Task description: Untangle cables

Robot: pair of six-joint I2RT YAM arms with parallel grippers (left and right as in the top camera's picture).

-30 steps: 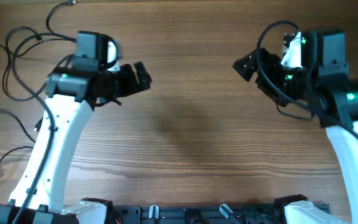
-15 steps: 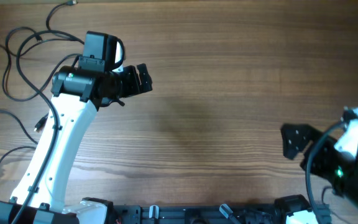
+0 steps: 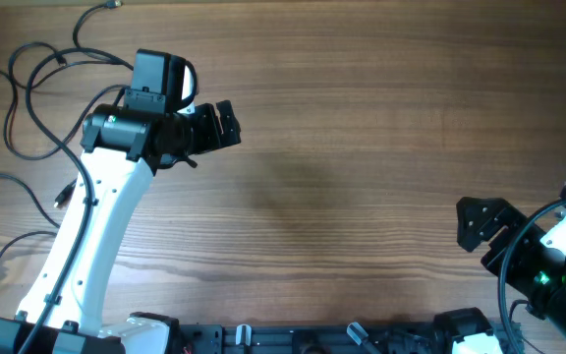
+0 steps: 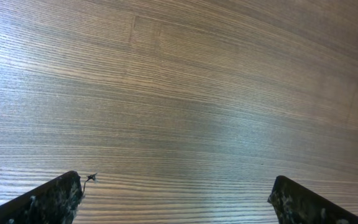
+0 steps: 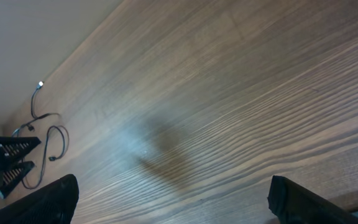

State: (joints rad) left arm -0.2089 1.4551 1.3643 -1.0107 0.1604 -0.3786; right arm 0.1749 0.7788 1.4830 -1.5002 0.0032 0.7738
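The cables (image 3: 59, 59) are thin black cords lying in loose loops at the table's far left, with a gold-tipped plug (image 3: 114, 5) at the top edge. More strands (image 3: 8, 180) run along the left edge beside the left arm. My left gripper (image 3: 226, 123) is open and empty over bare wood, to the right of the cables. In the left wrist view the gripper (image 4: 178, 200) frames only wood. My right gripper (image 3: 475, 231) is open and empty at the lower right, far from the cables. The right wrist view (image 5: 179, 205) shows the cables (image 5: 50, 140) far off at its left.
The wooden table (image 3: 362, 118) spans the view. The left arm's white link (image 3: 96, 226) lies over the left-side strands. The arm bases and a black rail (image 3: 303, 339) run along the front edge. The left gripper shows small at the right wrist view's left edge (image 5: 8, 158).
My right arm swung from the upper right of the table down to the lower right corner. My left arm shifted slightly, then held still. Both grippers stayed open.
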